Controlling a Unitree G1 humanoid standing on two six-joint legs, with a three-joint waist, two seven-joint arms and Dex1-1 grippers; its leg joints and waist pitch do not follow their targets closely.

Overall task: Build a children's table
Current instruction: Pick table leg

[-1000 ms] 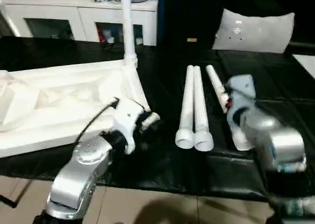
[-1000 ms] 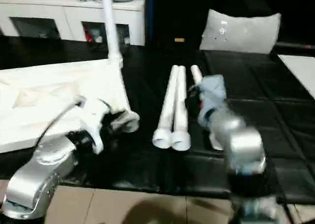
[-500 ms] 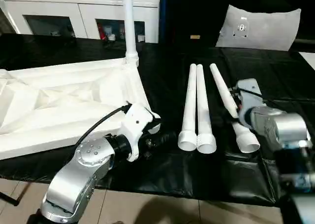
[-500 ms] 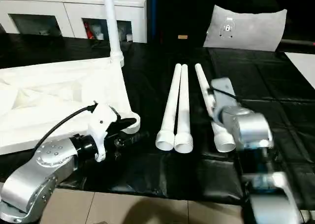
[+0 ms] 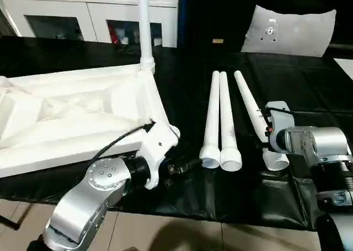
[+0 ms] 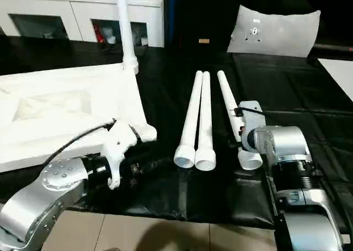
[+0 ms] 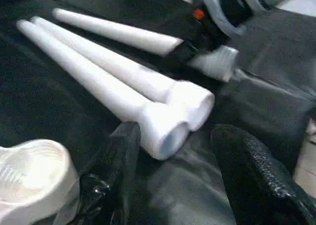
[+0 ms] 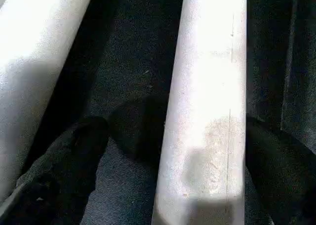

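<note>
Over the lone third leg (image 5: 249, 108) on the black table (image 5: 309, 96), the right end effector (image 8: 173, 151) has dropped, spread astride it, ungripped; left end effector (image 7: 173, 151) has opened near the paired legs (image 5: 218, 118).

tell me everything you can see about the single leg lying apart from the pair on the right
The single leg is a long white tapered tube, plastic by the look of it, lying flat on the black mat beside the pair of legs, angled slightly away from them. Its narrow tip points toward the far side; its wider, open round end faces the robot. The right gripper straddles it near that wide end, an open black finger on each side of the tube. Whether the fingers touch it cannot be told.
</note>
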